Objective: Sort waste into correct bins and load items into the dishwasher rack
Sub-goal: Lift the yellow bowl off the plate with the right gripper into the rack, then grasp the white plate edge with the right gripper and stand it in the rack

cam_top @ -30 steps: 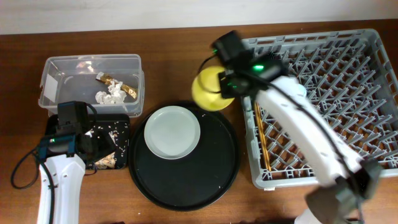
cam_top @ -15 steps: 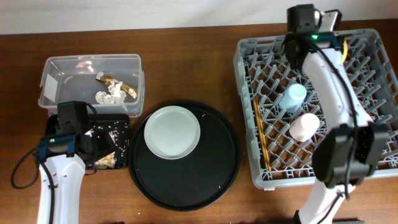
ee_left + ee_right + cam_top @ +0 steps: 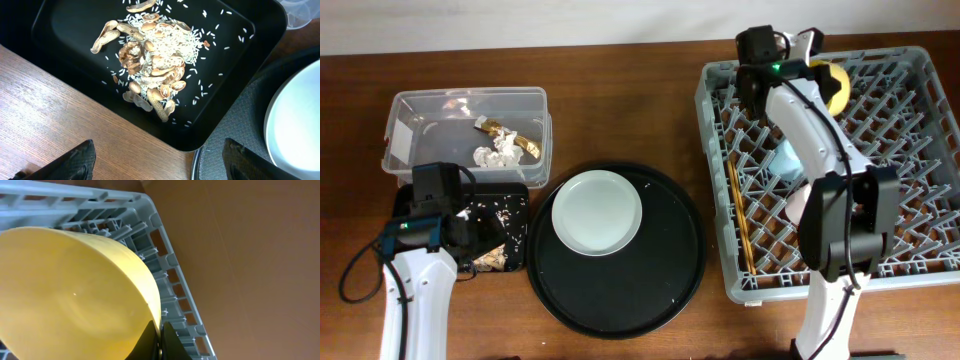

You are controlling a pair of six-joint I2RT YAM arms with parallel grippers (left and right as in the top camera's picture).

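Beneath the right gripper (image 3: pixel 159 332) lies the dishwasher rack (image 3: pixel 910 190), with its corner wall just past the fingertips in the wrist view. The gripper is pinched tight on the rim of the small yellow bowl (image 3: pixel 65 295), which is tilted on edge over the pegs by that corner. Whether the bowl touches the pegs cannot be told.

A good placement would likely mean lowering the bowl until its rim slots between two peg rows, leaning and clear of the wall, and only then letting go.

The overhead and left wrist views show the plate not yet loaded; only the overhead view shows the light blue cup (image 3: pixel 786 160) and the chopsticks (image 3: pixel 740 215). Only the left wrist view shows the left gripper (image 3: pixel 160 161) spread wide, with the black tray (image 3: pixel 60 22) and its food scraps (image 3: pixel 150 65) just ahead of its fingers.
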